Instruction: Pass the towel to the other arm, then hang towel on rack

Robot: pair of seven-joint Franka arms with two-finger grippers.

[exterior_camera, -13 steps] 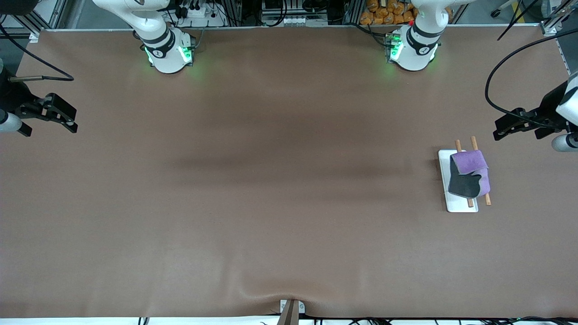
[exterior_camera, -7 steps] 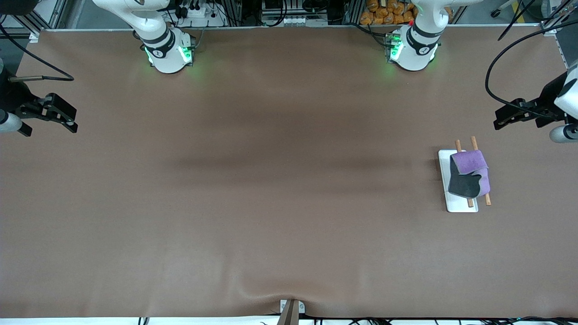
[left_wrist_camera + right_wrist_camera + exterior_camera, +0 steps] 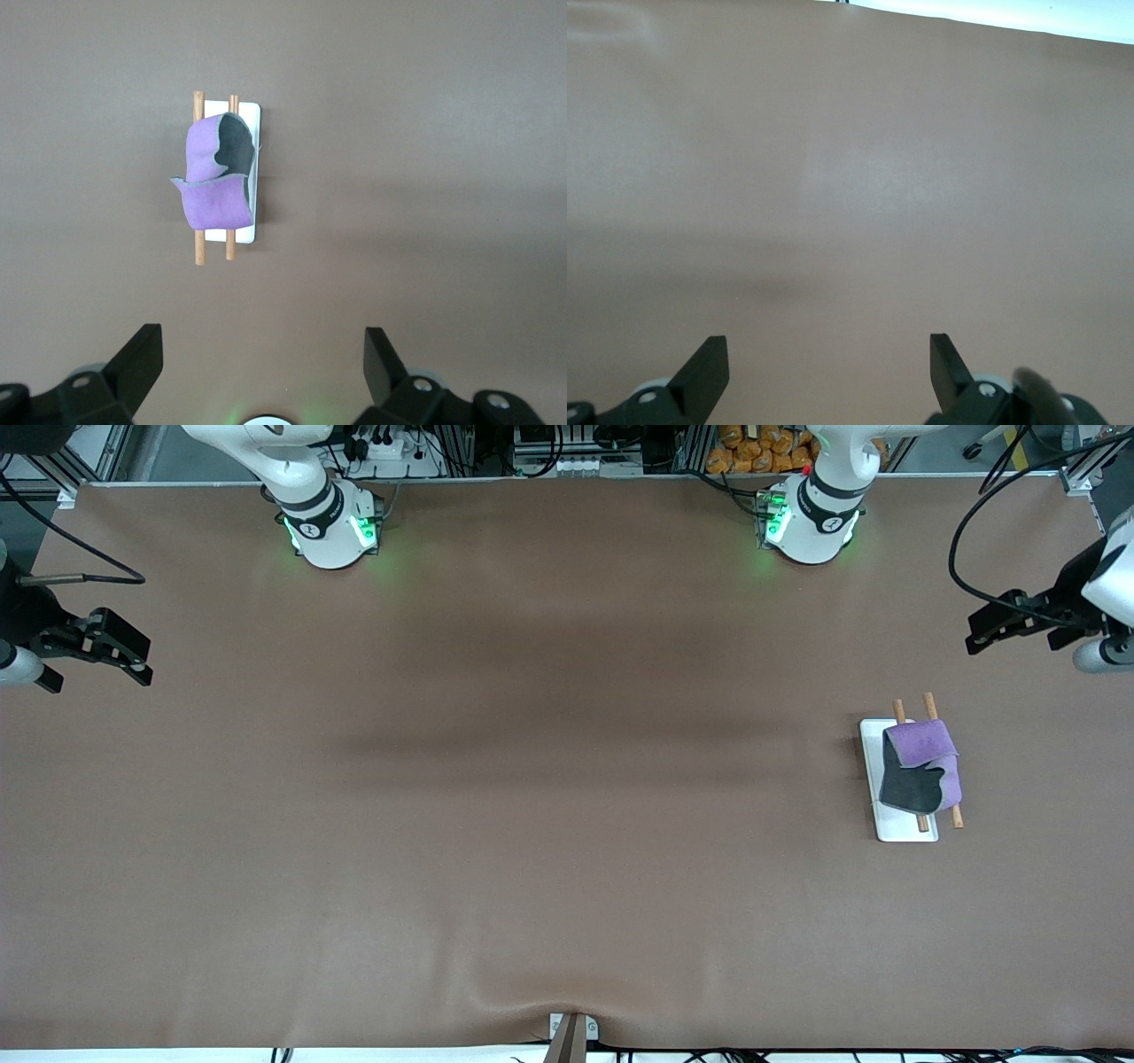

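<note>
The towel is lying draped over the two wooden rods of the rack, purple side up with a dark grey flap folded over at one end, at the left arm's end of the bench. Judged from this arrangement, both the handover and the hanging are appearing complete, and nothing of the task is appearing left except parking the arms. The left end effector is hanging over the bench edge near the rack, its fingers standing wide apart and holding nothing. The right end effector is waiting over the opposite end of the bench, well apart from the towel, likewise fully spread and empty.
</note>
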